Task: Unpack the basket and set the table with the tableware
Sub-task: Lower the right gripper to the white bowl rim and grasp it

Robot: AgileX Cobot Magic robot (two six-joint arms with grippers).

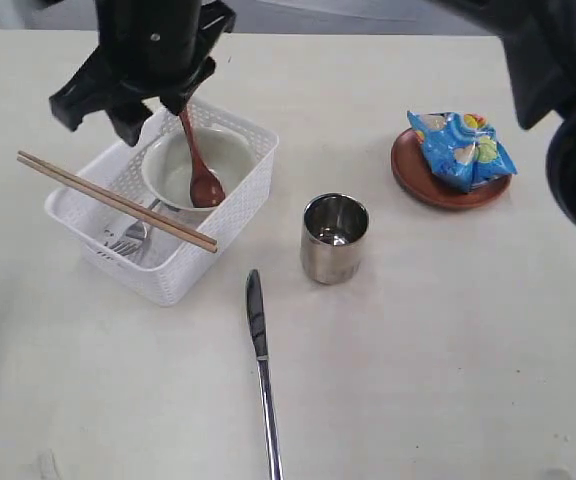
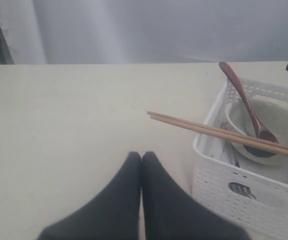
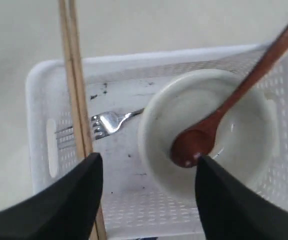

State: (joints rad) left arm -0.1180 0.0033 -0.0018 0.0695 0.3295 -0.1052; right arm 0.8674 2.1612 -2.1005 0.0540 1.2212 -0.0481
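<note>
Right tool (image 3: 149,161): held open over white lattice plastic basket (image 3: 134,57), nothing gripped | left tool (image 2: 141,156): closed, empty | risk: 2 wooden chopsticks (image 3: 70,60) could be knocked off rim on descent.

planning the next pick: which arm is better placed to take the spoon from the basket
Right. The right gripper hangs open above the basket, over the spoon in the bowl. The left gripper is shut, off beside the basket.
</note>
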